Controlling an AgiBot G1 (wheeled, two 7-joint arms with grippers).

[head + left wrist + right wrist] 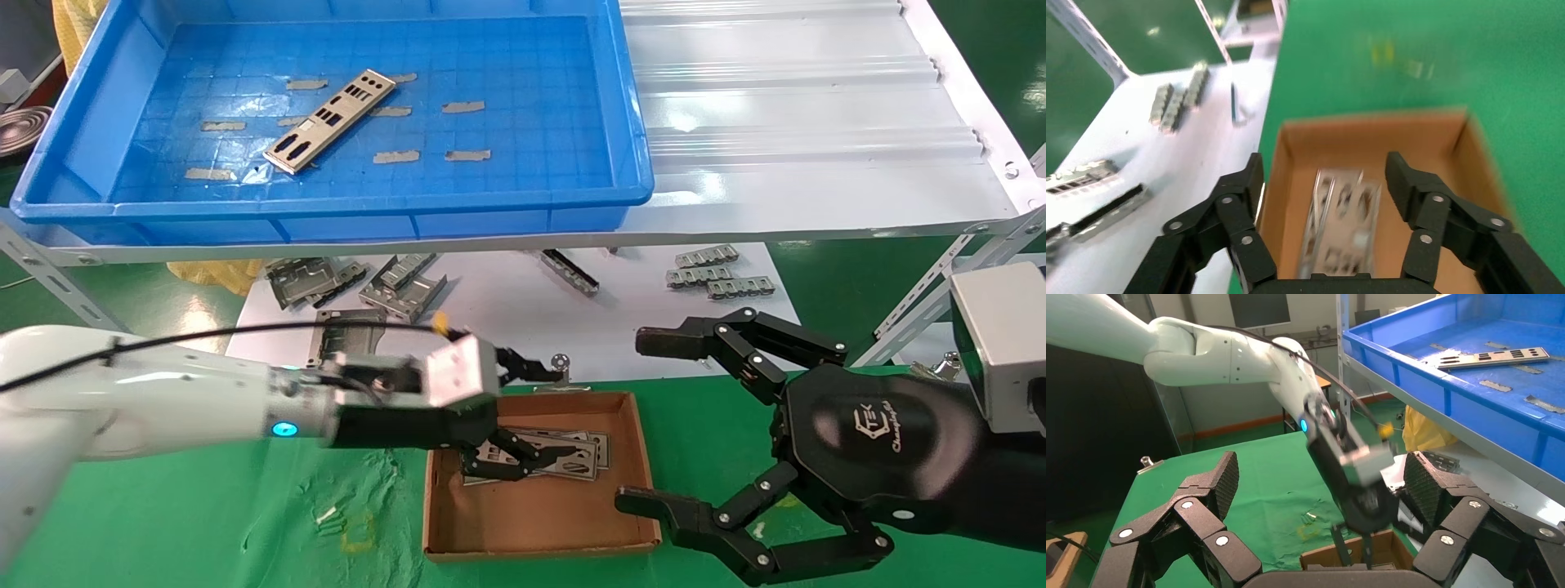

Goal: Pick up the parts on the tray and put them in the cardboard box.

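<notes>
Black fingers of the left gripper (1324,184) stand spread over the cardboard box (629,457), pinching nothing, directly above the parts (1340,223) lying flat inside. Best to lift straight up so neither finger snags the stack or the low wall. One part (331,121) remains on the tray (629,131). The right gripper (695,425) hangs spread beside the box, idle.

A white corrugated shelf (801,122) carries the blue tray (629,147) on its 9 o'clock half. Below it, a green-covered table (204,514) holds the cardboard box (637,457) at about 6 o'clock. A white sheet (523,318) toward 12 o'clock bears grey brackets (404,286), with small grey pieces (719,276) at 1 o'clock.
</notes>
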